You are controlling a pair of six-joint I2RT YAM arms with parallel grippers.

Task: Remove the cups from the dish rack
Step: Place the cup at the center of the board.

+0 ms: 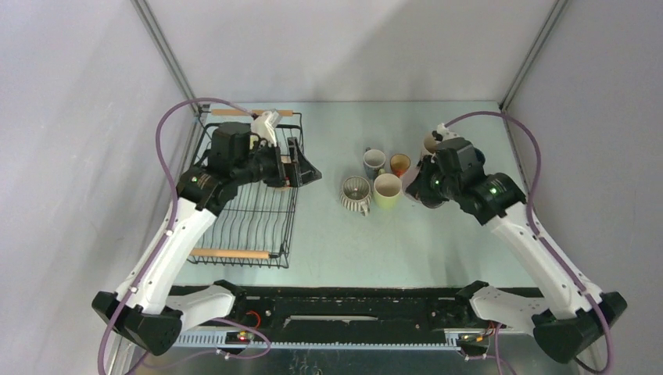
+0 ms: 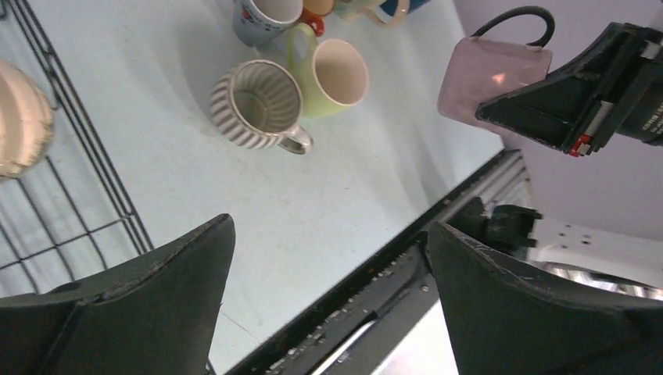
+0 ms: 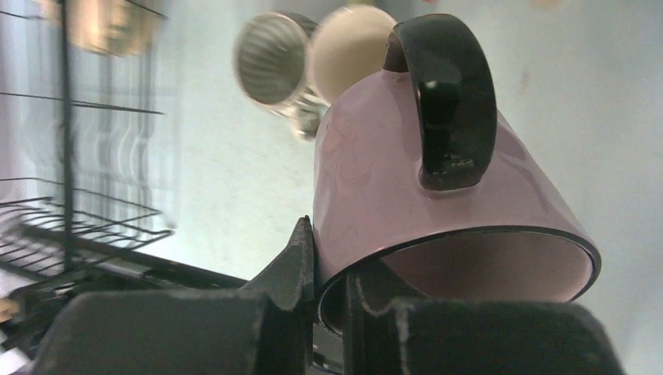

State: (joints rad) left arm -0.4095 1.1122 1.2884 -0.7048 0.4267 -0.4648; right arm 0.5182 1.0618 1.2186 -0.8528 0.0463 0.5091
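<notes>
The right gripper (image 3: 332, 273) is closed almost fully on the rim of a pale pink mug (image 3: 391, 180) with a black handle, one finger inside the mouth and the other pressed against the outer wall. In the wrist view the mug lies tipped on its side, its handle uppermost and its open mouth towards the gripper. It is held clear of the table (image 1: 352, 250). In the overhead view this gripper sits just right of a group of cups standing together on the table: a ribbed cream mug (image 1: 356, 193) and a yellow-green mug (image 1: 386, 190) side by side and touching, with a grey-blue mug (image 1: 374, 162) and a tan mug (image 1: 399, 163) just behind them. The left gripper (image 2: 328, 234) is spread fully open and holds nothing. It hangs over the right edge of the dish rack (image 1: 242, 219), well apart from the grouped cups. A pale cup (image 2: 19, 117) rests inside the rack, to one side of that open gripper.
</notes>
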